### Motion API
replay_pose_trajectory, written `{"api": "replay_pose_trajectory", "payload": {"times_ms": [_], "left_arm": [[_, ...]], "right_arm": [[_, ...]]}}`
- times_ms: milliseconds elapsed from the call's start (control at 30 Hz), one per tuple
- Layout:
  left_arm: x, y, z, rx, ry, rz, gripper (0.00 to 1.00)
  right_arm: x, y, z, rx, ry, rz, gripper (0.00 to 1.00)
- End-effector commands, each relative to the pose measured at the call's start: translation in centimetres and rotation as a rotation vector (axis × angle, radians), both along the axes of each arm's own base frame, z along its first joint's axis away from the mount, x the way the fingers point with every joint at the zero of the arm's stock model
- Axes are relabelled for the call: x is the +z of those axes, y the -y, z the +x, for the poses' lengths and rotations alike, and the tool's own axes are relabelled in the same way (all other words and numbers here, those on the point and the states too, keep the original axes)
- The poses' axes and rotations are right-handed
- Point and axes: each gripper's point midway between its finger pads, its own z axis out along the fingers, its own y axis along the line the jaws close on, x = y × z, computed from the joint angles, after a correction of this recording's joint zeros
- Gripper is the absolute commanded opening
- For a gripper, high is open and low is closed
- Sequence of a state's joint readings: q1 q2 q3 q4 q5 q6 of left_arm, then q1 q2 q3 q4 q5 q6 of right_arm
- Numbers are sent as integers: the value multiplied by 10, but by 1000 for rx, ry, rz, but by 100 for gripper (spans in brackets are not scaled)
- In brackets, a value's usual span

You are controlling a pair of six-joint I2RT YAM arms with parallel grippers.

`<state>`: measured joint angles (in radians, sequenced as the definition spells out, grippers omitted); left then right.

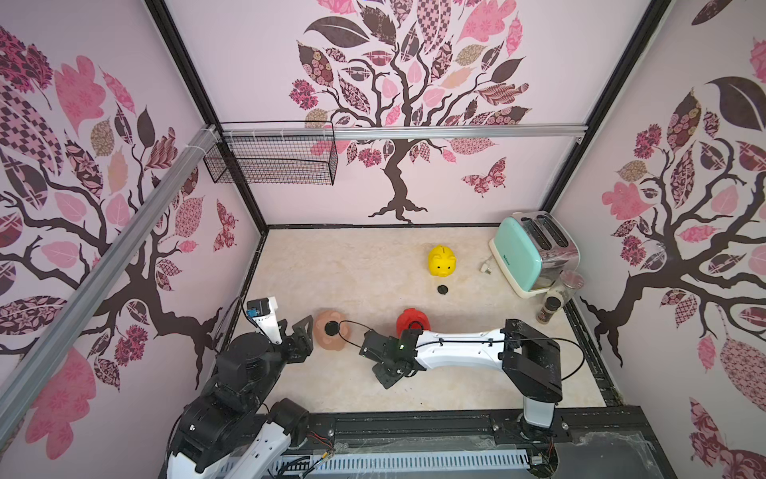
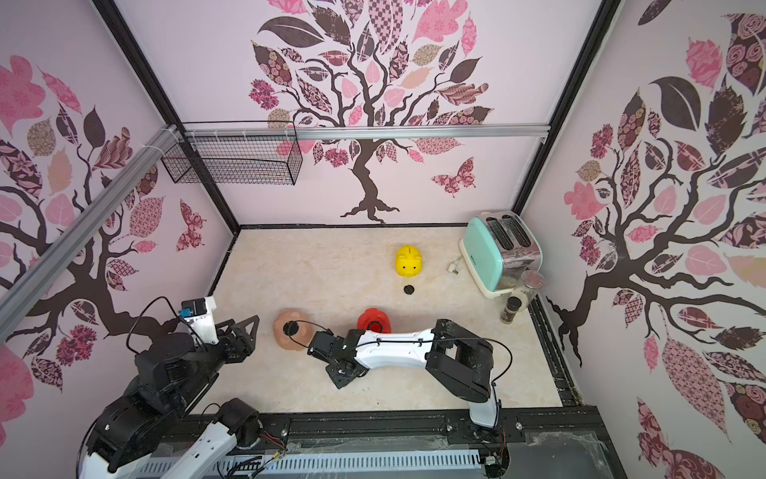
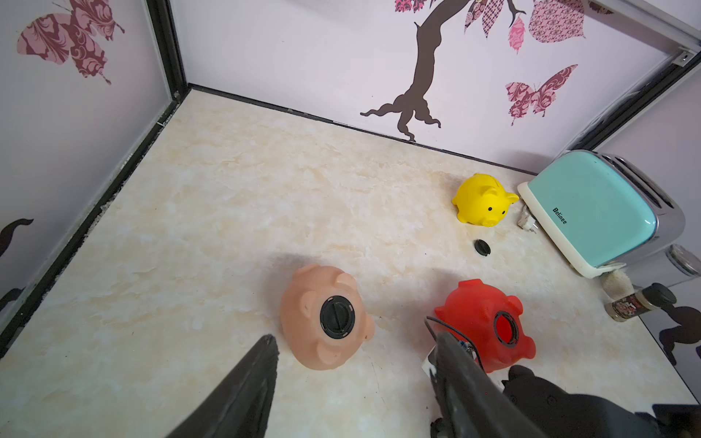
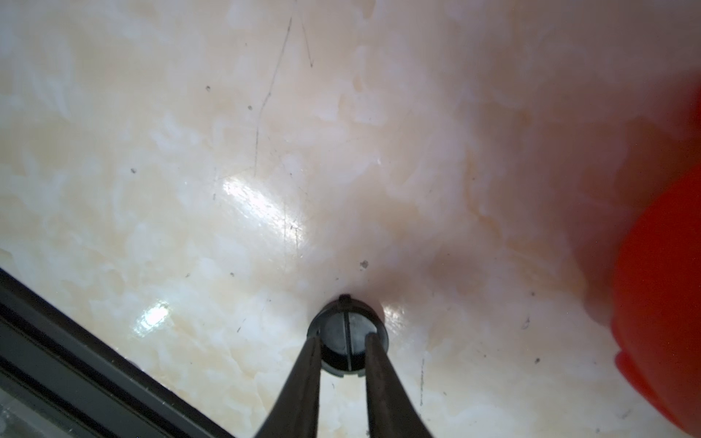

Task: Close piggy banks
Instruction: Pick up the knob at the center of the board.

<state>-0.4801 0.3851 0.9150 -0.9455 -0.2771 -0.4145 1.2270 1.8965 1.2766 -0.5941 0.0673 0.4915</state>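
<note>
Hidden or unclear first.
- In both top views the red piggy bank (image 1: 410, 319) sits at lower centre of the frame, its near part covered by the right arm (image 1: 456, 346).
- The right end effector (image 4: 344, 339) shows its fingertips only in the right wrist view. There the red bank is a blurred mass cut off by the frame edge.
- The yellow piggy bank (image 1: 442, 261) stands on its feet right of centre. Its belly is out of sight, so I cannot tell whether it is plugged.

Other things.
- A loose plug (image 1: 442, 289), black and round, lies on the table (image 1: 352, 269) just below the yellow bank in the frame, not touching it.
- The mint-green toaster (image 1: 526, 253) stands at the table's right edge.
- The peach-pink piggy bank (image 1: 331, 330) lies lower left of centre, belly up, with a fitted plug (image 3: 337, 316) seated in the belly hole.
- In the left wrist view the red bank lies on its side, its black-rimmed belly hole open.

Arm poses.
- Right arm: the base is at lower right and the forearm runs leftward across the frame. The wrist is bent down, so the end effector points at the table just below the red bank.
- Its fingers stand a narrow gap apart over a small ribbed plug (image 4: 347, 322) on the table, one on each side of the centre rib. I cannot tell whether they pinch it.
- Left arm (image 1: 248, 365): folded at lower left.
- The left end effector (image 3: 356, 337) points toward the peach-pink bank with its fingers spread wide and nothing between them. The nearer finger is well above the table and only looks just beside the bank in the top views, with a sliver of table showing between.
</note>
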Motion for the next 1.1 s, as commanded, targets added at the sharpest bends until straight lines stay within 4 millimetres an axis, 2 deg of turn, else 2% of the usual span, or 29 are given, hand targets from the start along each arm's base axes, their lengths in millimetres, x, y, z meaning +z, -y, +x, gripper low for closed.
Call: {"api": "replay_pose_trajectory", "payload": {"times_ms": [0, 267, 633, 833, 1067], "left_arm": [[-1, -2, 0, 11, 4, 5, 68], [-1, -2, 0, 9, 3, 6, 68], [-1, -2, 0, 9, 6, 5, 68], [0, -2, 0, 9, 7, 4, 68], [-1, -1, 1, 7, 2, 6, 68]], "right_arm": [[-17, 12, -1, -15, -18, -59, 24], [-27, 13, -1, -17, -28, -80, 23], [-47, 24, -5, -22, -54, -142, 19], [-61, 33, -7, -22, -65, -191, 14], [-64, 38, -8, -18, -66, -212, 9]]}}
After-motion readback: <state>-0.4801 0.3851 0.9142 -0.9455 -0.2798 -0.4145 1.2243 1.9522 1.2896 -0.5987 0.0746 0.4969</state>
